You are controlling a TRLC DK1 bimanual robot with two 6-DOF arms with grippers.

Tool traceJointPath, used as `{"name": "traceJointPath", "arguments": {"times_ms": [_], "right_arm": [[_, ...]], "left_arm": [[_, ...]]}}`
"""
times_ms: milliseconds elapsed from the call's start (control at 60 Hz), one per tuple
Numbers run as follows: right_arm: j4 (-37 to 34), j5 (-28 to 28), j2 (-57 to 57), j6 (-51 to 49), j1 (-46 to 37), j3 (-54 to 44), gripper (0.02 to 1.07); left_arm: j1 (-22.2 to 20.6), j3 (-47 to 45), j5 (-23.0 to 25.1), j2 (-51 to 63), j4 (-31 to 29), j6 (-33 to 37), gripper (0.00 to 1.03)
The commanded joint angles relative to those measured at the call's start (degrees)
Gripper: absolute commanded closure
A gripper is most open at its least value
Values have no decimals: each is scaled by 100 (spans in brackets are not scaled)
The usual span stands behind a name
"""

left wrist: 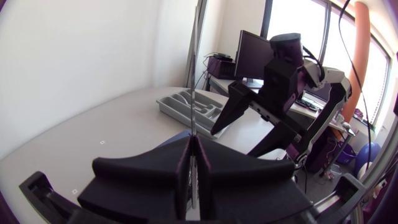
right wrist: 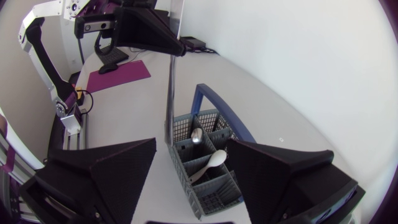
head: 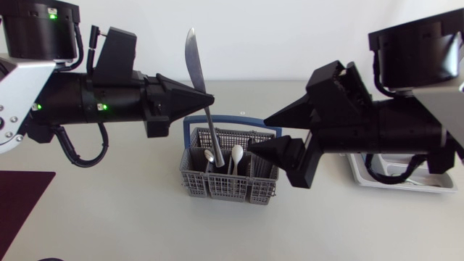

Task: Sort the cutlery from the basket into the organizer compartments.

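I can read no text, label, number or sign in any of my three views; nothing on the table or on my arms carries print I can make out from here.

A pale grey, matte table (head: 109, 225) fills the lower scene, its far edge running along a plain white wall (head: 254, 36). A dark purple mat (head: 22, 196) lies flat at the table's left corner. Small faint marks (head: 241, 113) dot the surface. The light is bright and even, with soft shadows.
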Motion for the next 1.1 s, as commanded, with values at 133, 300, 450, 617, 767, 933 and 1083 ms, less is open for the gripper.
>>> {"name": "traceJointPath", "arguments": {"times_ms": [133, 300, 450, 617, 767, 933, 1083], "right_arm": [[158, -294, 694, 104, 371, 465, 23], [158, -505, 905, 166, 406, 676, 23], [123, -707, 1072, 201, 441, 834, 23], [88, -768, 1231, 236, 529, 975, 25], [96, -777, 1318, 236, 573, 1010, 38], [96, -821, 1336, 245, 573, 1045, 62], [35, -944, 1354, 245, 600, 1071, 86]], "left_arm": [[155, 341, 581, 32, 3, -476, 100], [225, 341, 784, 32, 38, -537, 100], [216, 350, 836, 67, 91, -590, 100], [216, 394, 933, 111, 170, -687, 100], [198, 420, 968, 146, 170, -704, 100], [181, 429, 1012, 155, 170, -766, 100], [172, 438, 1030, 155, 179, -819, 100]]}}
